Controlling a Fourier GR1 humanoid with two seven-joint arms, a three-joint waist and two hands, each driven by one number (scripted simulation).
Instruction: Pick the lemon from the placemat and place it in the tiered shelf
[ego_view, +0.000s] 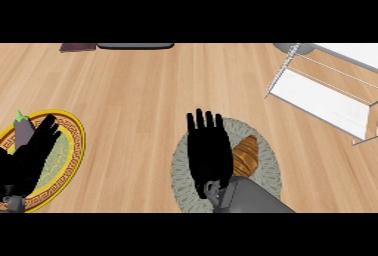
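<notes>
Right hand (209, 150): hovering wide open, fingers straight, holding nothing.
Brown object (246, 156): lying just right of it on grey placemat (269, 170); no lemon showing.
Advice: shifting right before curling.

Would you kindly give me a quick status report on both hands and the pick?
Right hand open over grey round placemat. Left hand open, resting over yellow-rimmed plate. No lemon visible; brown ridged item beside right hand.

A grey patterned round placemat (267, 172) is seen at about 6 o'clock on the counter; an orange-brown ridged item (246, 156) is lying on it; the white tiered shelf (325, 97) is parked at 2 o'clock.
</notes>
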